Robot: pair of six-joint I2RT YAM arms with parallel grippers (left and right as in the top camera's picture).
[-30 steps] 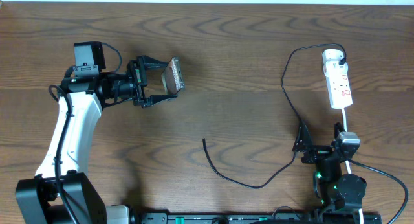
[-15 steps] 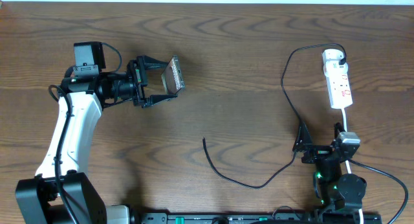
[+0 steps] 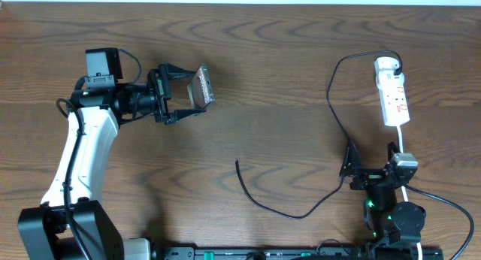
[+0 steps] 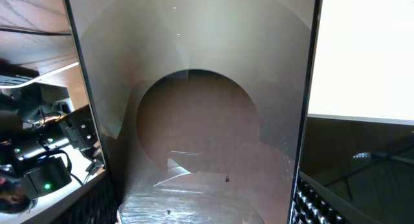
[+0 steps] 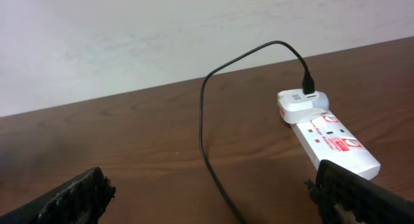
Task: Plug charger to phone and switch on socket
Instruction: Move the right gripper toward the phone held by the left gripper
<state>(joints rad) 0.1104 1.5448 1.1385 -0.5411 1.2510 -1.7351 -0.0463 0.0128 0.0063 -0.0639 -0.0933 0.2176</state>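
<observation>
Left gripper point(image 3: 188, 95) clamps phone point(image 3: 201, 86), upper left, seemingly tilted; right gripper point(image 3: 370, 158) wide apart, empty, lower right beside charger cable point(image 3: 285, 213).

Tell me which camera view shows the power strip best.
The right wrist view: the power strip lies close, with its red markings and the white adapter carrying the black cable plain to see. Overhead shows the whole strip, but small. The left wrist view shows none of it; the phone fills that frame.
</observation>
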